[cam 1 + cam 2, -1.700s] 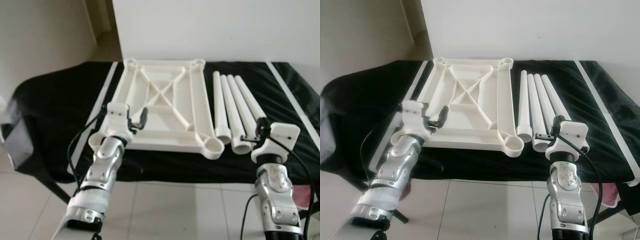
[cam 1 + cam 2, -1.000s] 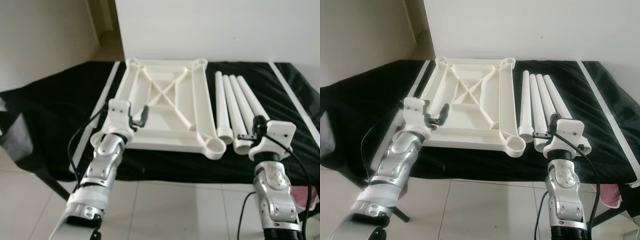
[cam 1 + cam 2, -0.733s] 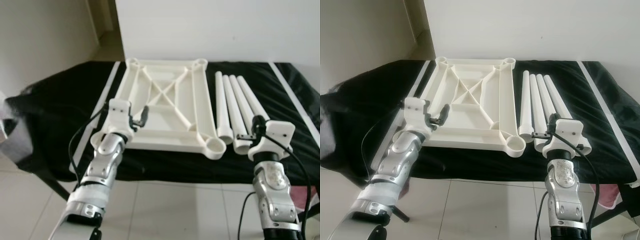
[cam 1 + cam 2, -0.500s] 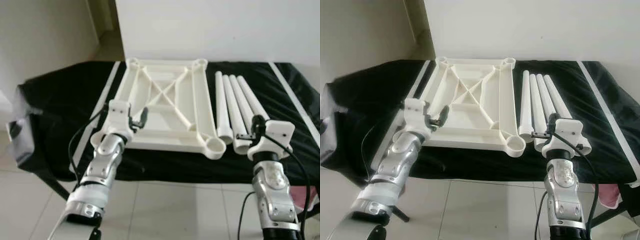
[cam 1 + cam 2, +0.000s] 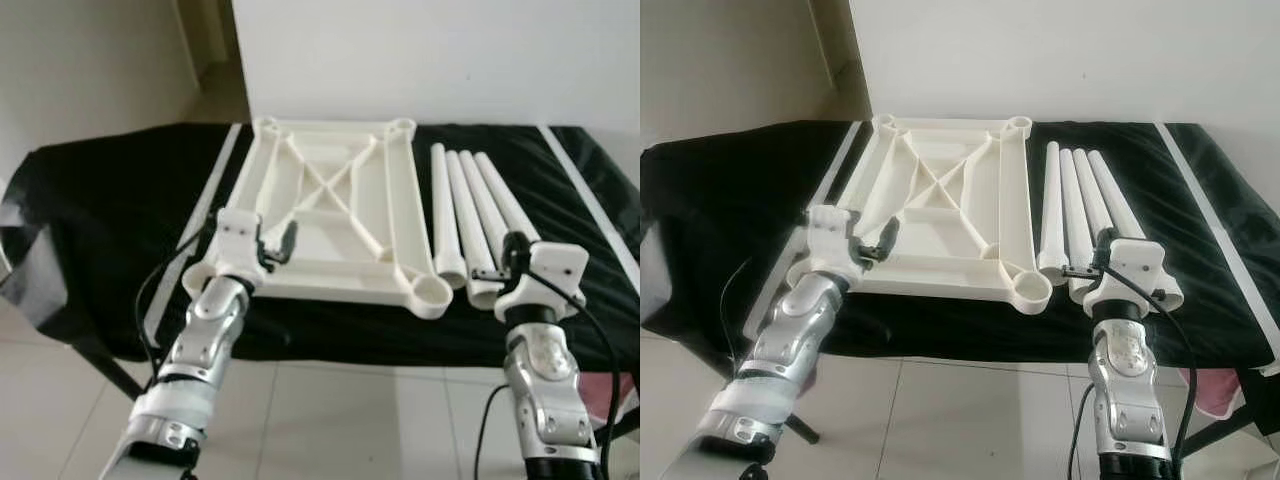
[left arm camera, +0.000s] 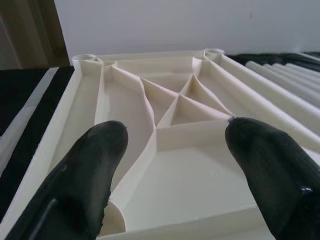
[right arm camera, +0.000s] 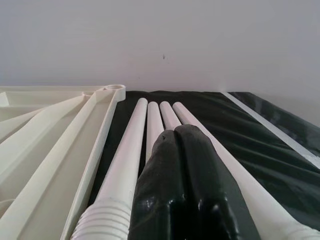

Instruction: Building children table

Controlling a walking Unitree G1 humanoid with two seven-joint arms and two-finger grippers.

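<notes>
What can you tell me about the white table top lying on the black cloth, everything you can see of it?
The table top looks like cream moulded plastic. It lies flat and upside down on the black cloth, showing crossed ribs and a round leg socket at each corner. No legs are fitted; the white legs lie beside it on the robot's right. The left gripper hovers open over its near left part; contact cannot be told.

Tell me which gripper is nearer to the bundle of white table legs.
Right. The right gripper, fingers shut, sits at the near ends of the table legs. The left gripper, fingers open, hovers over the near left part of the upturned tabletop, across it from the legs.
</notes>
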